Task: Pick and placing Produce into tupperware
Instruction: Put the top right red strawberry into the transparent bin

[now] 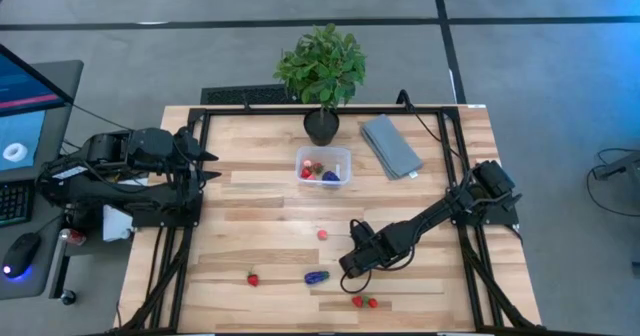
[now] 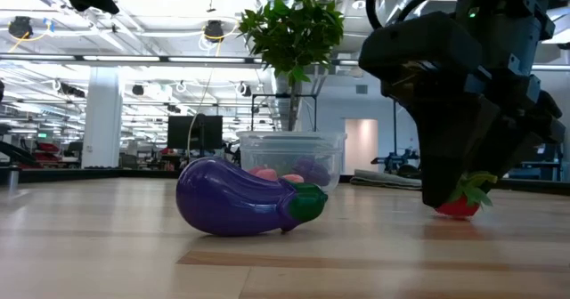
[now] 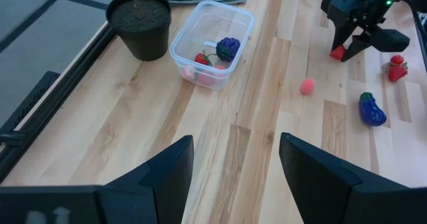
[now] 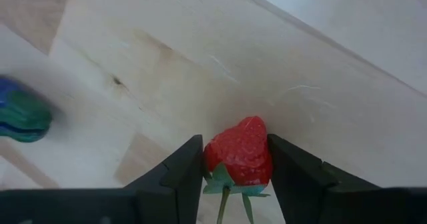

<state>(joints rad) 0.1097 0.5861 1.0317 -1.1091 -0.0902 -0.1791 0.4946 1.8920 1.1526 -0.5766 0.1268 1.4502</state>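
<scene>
From above, the right gripper (image 1: 349,268) sits low near the tabletop's front edge, the clear tupperware (image 1: 323,166) toward the back edge. Its wrist view shows it part open around a red, green-leaved strawberry (image 4: 239,152). The left gripper (image 3: 235,159) hangs released at the left edge.

High view: looks straight down from above, far enough to hold the whole wooden table (image 1: 260,191) and both arms.
Low view: sits at table-top level, looks across the boards into the room; very near the purple eggplant (image 2: 240,198).
Left wrist view: looks from the table's side over the boards, from some way off, toward the tupperware (image 3: 212,43).
Right wrist view: points down at the boards, very close to a strawberry (image 4: 239,152).
Shared: eggplant appears in all four views; the tupperware in three.
</scene>
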